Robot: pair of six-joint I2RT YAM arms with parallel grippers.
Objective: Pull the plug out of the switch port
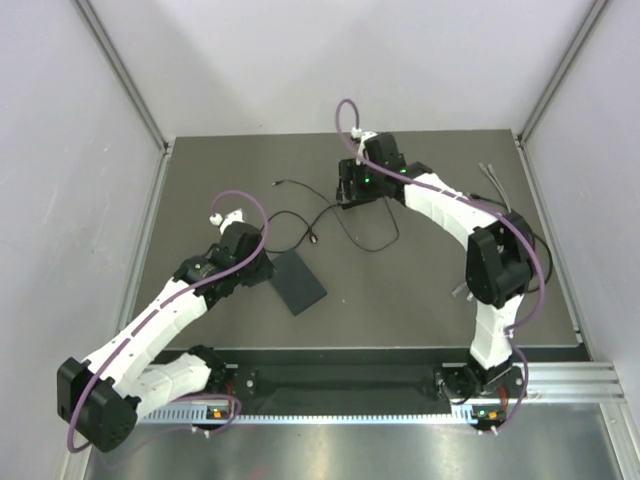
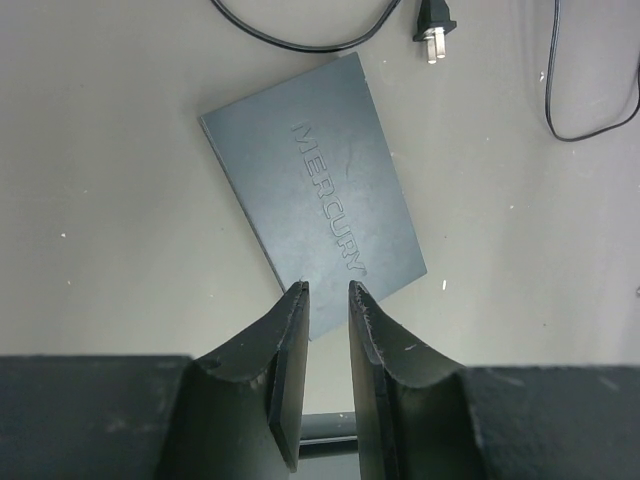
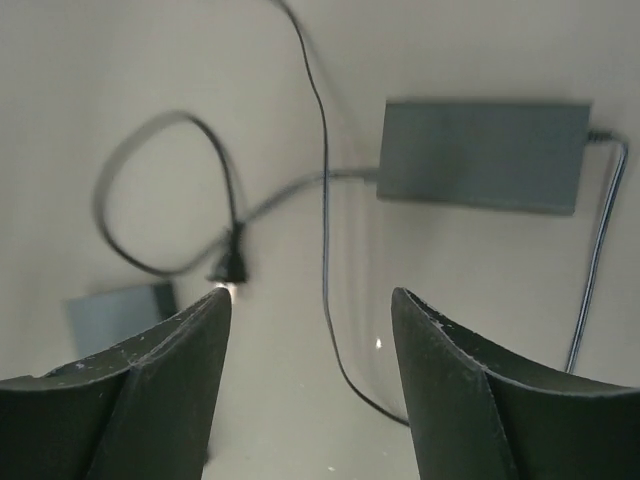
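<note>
The dark table (image 1: 420, 300) is carrying everything. The left arm (image 1: 160, 325) is reaching in from the near left, and the right arm (image 1: 450, 205) is stretching towards the far middle.

The switch (image 2: 315, 200) is lying flat and slantwise just ahead of the left gripper (image 2: 327, 292). That gripper's jaws are standing narrow with nothing clamped between them, and its tips are sitting over the box's near edge. No cord is running into any edge of the switch that is showing.

Well apart from it, the right gripper (image 3: 310, 300) is hanging with jaws wide and empty above the power brick (image 3: 480, 155) and its thin cord (image 3: 323, 150). The plug (image 1: 279, 183), if that small loose cord end on the far side is it (too small to be sure), is lying free on the table, away from the switch.

By the look of things the pull itself is done, and the step in hand is letting go and clearing off. Doing it well means the right gripper rising straight up with its jaws wide, so that neither finger is hooking the cord loops beneath. The left gripper should be keeping clear of the box.
</note>
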